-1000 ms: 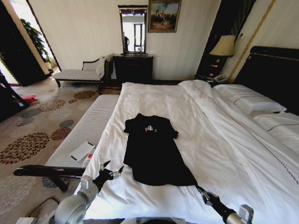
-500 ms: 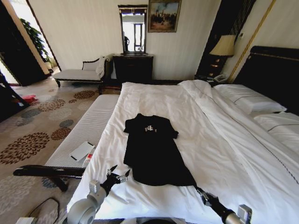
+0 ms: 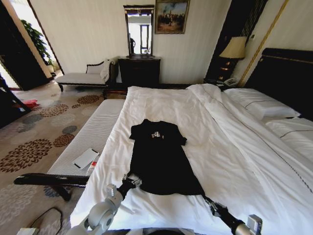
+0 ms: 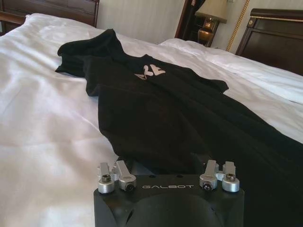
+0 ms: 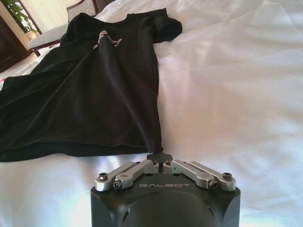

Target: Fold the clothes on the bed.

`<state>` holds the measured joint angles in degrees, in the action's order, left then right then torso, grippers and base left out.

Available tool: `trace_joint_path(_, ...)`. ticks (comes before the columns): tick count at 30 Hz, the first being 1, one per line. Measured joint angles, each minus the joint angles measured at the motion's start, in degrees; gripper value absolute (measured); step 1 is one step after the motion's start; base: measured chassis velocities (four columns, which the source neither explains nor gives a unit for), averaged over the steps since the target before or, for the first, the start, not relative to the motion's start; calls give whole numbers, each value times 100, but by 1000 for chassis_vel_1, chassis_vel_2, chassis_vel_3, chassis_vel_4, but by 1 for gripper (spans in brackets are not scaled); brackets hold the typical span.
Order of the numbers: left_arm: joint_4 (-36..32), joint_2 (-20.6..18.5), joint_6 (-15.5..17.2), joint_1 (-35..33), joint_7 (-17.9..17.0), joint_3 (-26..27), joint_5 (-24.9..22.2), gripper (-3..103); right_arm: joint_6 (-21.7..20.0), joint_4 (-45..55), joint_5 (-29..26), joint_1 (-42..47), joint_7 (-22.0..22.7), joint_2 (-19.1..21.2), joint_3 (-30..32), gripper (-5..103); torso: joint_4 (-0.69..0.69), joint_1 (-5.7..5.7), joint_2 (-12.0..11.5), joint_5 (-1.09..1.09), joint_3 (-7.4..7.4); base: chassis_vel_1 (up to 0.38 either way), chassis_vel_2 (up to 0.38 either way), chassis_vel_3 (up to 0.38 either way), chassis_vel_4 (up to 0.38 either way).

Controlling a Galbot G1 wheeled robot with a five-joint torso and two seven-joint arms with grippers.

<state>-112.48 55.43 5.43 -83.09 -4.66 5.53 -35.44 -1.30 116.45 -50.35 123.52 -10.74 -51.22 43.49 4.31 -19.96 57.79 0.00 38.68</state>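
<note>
Your black T-shirt (image 3: 160,157) lies flat on the white duvet of the bed (image 3: 234,161), collar toward the far edge, hem toward the near edge where both grippers sit. Your right gripper (image 5: 162,158) has its fingers pressed together, pinching the right hem corner. Your left gripper (image 3: 131,181) sits at the left hem corner; its fingers are apart, but you cannot tell whether they are moving.

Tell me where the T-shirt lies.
In the head view, the T-shirt lies flat on the bed, left of centre, hem nearest the robot, collar toward the far edge.
</note>
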Motion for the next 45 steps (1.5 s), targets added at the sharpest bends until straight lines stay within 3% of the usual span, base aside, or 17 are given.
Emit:
trace_joint_path(1,28,12,-17,4,-6,-30,31,64,0,-2,6,-5,4,0,-9,0,0,0,0,0,0,0,0,0,0)
trace_joint_path(3,59,19,-37,4,-18,-44,65,64,-2,-2,11,-14,8,0,-20,0,0,0,0,0,0,0,0,0,0)
trace_joint_path(10,78,67,-97,-1,-111,-47,99,32,-18,-6,39,-38,22,8,-39,0,0,0,0,0,0,0,0,0,0)
trace_joint_path(12,49,66,-97,-11,-128,-33,96,32,-18,-12,46,-37,22,8,-37,0,0,0,0,0,0,0,0,0,0)
trace_joint_path(16,-139,-6,-65,-110,-187,90,9,11,-13,-3,51,-36,20,-5,-31,0,1,0,0,0,0,0,0,0,0)
trace_joint_path(19,-284,-68,-18,-200,-213,193,-46,2,-9,16,53,-41,19,-10,-30,0,1,0,0,-1,0,0,0,0,0)
trace_joint_path(28,-890,-380,115,-708,-338,662,-218,2,31,257,211,194,10,-16,49,0,0,0,0,0,0,0,0,0,0)
trace_joint_path(36,-1292,-682,268,-1037,-567,968,-204,2,213,538,1090,828,-109,9,179,0,0,0,0,-1,-1,0,0,0,0)
trace_joint_path(41,-1460,-797,323,-1204,-643,1087,-194,2,300,576,1364,1053,-166,-11,271,0,1,0,0,-1,-1,0,0,0,0)
trace_joint_path(45,-1626,-879,356,-1742,-670,1373,-17,2,403,617,1582,1334,-235,-48,371,0,1,0,0,-1,-1,0,0,0,0)
